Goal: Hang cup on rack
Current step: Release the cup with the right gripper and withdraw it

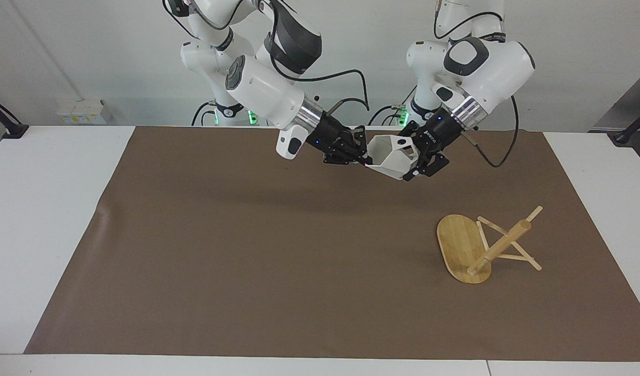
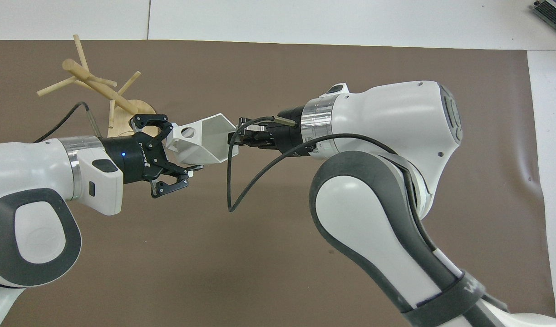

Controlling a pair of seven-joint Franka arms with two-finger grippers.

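Facing view first: you have the cup (image 1: 390,155) in the air between both grippers, over the brown mat (image 1: 246,250) near the robots' end; the right gripper (image 1: 362,155) is clamped on its rim wall, the left gripper (image 1: 415,159) is clamped on the handle side; it looks like a handover, with neither grip let go yet.

What your next move turns on, as I judge it: the rack (image 1: 484,245) is upright, its oval base flat on the mat and its post standing up from it, so the pegs slant upward; it stands toward the left arm's end of the table, so the left arm is the nearer one; no need to right the rack before you hang anything.

The cup is white and faceted, with a hexagonal rim and a round hole in its blocky handle; it lies on its side, mouth angled upward and away from the robots.
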